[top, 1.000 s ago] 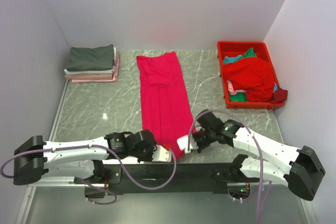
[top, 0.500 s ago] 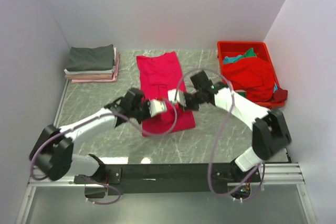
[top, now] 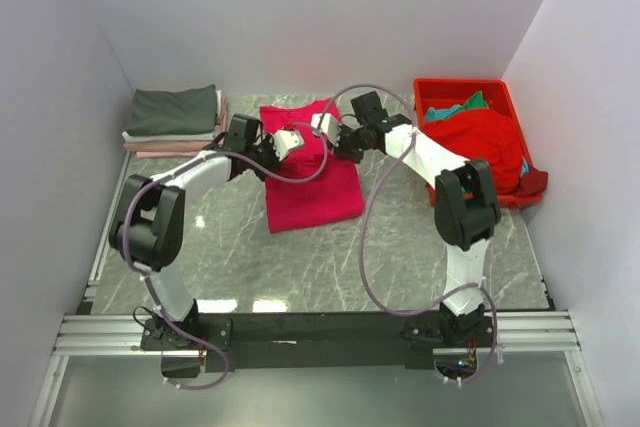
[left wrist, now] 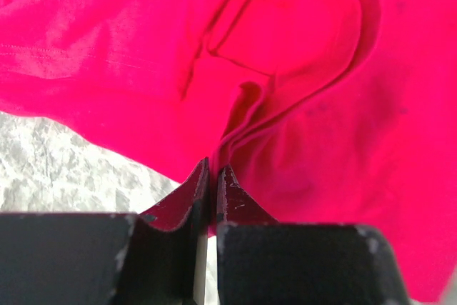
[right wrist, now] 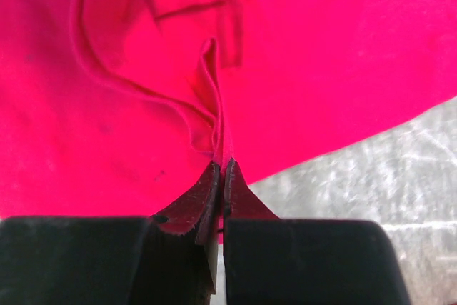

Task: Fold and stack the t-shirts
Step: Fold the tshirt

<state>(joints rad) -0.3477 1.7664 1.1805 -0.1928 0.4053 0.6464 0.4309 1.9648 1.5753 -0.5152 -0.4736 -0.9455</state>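
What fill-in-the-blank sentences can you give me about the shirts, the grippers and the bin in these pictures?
1. The left gripper and the right gripper are each ____ on the crimson-pink shirt.
2. The top shirt of the folded stack is dark ____.
3. The red bin stands on the ____ side of the table.

Missing words: shut; grey; right.
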